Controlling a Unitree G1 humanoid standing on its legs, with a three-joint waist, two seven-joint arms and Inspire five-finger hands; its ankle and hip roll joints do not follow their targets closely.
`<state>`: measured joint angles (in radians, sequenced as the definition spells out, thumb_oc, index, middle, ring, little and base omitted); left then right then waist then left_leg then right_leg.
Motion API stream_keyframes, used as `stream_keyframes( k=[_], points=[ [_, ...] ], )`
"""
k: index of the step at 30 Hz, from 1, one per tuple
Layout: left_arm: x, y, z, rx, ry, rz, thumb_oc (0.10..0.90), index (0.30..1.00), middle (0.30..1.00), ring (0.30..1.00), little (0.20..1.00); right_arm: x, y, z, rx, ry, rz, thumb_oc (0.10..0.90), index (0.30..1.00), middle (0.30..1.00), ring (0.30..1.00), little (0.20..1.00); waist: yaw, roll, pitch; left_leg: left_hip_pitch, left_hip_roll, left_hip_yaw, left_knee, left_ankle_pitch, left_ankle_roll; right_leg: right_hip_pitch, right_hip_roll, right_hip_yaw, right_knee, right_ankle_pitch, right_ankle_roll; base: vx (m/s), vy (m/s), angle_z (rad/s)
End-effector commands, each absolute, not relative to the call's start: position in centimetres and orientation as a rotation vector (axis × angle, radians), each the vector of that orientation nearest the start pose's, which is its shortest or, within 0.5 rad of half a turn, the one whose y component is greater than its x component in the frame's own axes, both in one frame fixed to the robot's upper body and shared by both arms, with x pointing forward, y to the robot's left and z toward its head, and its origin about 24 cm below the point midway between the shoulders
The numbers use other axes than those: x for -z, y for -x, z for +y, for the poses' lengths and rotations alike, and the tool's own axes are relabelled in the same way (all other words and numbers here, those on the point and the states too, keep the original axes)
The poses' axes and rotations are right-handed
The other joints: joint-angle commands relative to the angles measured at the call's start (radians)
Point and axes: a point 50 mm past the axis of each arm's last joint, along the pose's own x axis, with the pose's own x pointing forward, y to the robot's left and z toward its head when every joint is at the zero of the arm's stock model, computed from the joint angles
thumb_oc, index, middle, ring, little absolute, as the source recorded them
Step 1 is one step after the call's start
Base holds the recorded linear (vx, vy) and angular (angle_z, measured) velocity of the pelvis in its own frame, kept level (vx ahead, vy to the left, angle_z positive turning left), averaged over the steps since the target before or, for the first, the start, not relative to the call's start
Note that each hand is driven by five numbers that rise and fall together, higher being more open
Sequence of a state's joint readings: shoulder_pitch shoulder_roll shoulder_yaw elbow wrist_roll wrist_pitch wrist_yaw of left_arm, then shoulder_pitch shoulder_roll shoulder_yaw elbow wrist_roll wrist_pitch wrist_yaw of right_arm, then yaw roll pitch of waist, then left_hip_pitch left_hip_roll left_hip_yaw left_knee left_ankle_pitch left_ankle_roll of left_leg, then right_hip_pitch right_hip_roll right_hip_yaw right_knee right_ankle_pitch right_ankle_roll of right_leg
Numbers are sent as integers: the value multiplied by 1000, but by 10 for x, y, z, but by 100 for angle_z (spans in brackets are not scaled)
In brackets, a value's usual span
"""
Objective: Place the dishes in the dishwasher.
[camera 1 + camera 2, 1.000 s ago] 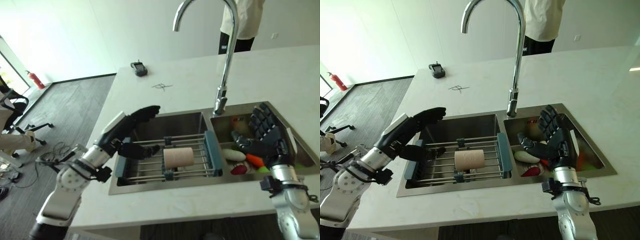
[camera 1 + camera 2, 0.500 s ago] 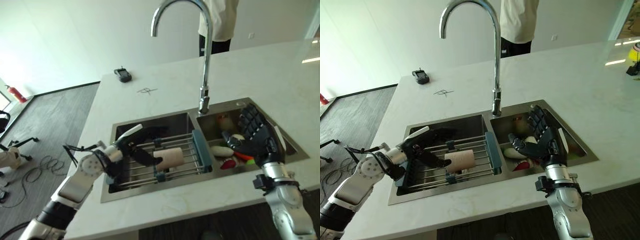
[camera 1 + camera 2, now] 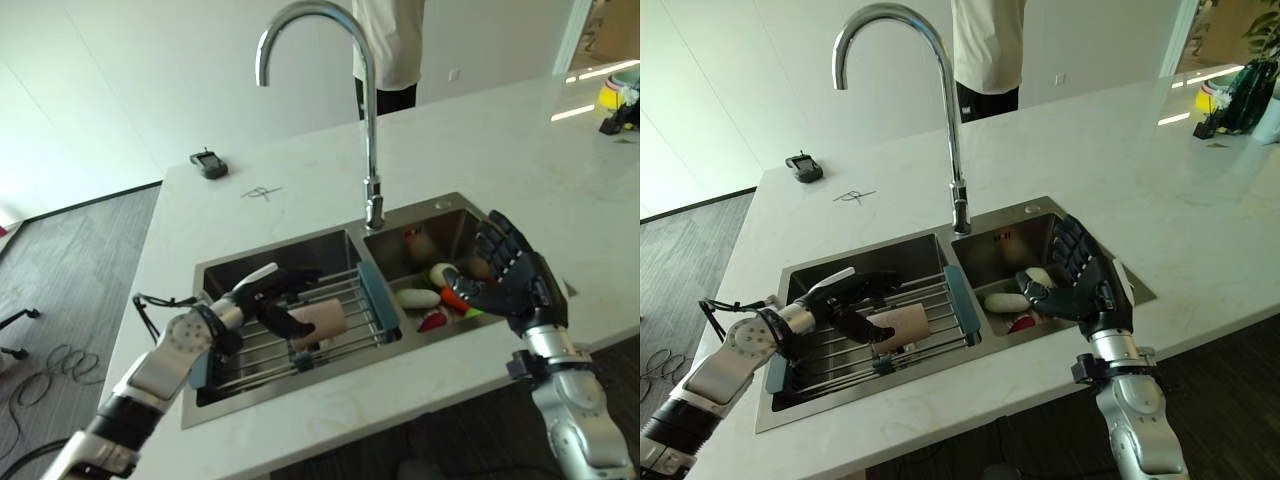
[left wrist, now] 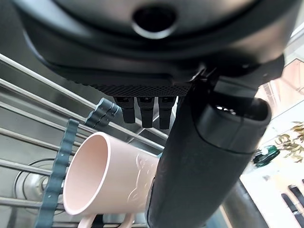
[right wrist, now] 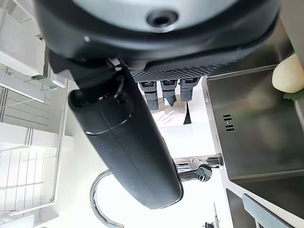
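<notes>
A white stone countertop (image 3: 300, 190) is seen stretching across the room, with a double steel sink (image 3: 1040, 215) set into it and a tall curved chrome tap (image 3: 368, 120) rising behind the basins. A small dark device (image 3: 208, 164) is laid near the far edge. Plain white walls (image 3: 120, 80) are met by grey wood-pattern flooring (image 3: 70, 260). A person (image 3: 985, 50) is stood behind the counter.

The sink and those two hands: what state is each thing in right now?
Mug: pink, lying on its side on the rack.
Rack: spans the left basin.
Left hand: open, thumb and fingers either side of the mug.
Right hand: open, raised over the right basin, holding nothing.
Tap: no water running.
Right basin: holds toy vegetables.
</notes>
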<state>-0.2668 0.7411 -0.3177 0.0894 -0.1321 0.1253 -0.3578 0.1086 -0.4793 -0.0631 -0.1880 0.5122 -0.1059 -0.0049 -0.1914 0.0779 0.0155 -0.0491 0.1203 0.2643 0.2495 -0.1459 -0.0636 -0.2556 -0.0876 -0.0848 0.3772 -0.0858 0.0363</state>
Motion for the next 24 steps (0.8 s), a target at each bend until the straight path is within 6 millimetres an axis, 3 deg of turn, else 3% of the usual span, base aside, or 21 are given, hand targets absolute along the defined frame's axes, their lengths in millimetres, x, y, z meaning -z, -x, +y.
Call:
stream_keyframes(
  k=[1,12,24],
  points=[
    [-138,-313,203,451,-718,-78,800,900,900,900,900,-160,-240,-235,-55,34,-514,800,900,900,900,900,-12,2,-31,-17,7,63,50,-86,35,108,17,-23,-77,-73,83,15,3,-7],
    [-109,-312,205,457,-769,37,800,900,900,900,900,-160,-239,-237,-59,55,-510,800,900,900,900,900,-25,4,-28,-2,6,76,50,-98,37,114,24,-11,-77,-79,86,14,6,-2],
    [-94,-312,212,430,-848,136,800,900,900,900,900,-161,-239,-237,-71,77,-509,800,900,900,900,900,-25,-1,-30,-1,7,79,50,-99,39,114,26,-11,-77,-80,87,2,4,-3]
  ],
)
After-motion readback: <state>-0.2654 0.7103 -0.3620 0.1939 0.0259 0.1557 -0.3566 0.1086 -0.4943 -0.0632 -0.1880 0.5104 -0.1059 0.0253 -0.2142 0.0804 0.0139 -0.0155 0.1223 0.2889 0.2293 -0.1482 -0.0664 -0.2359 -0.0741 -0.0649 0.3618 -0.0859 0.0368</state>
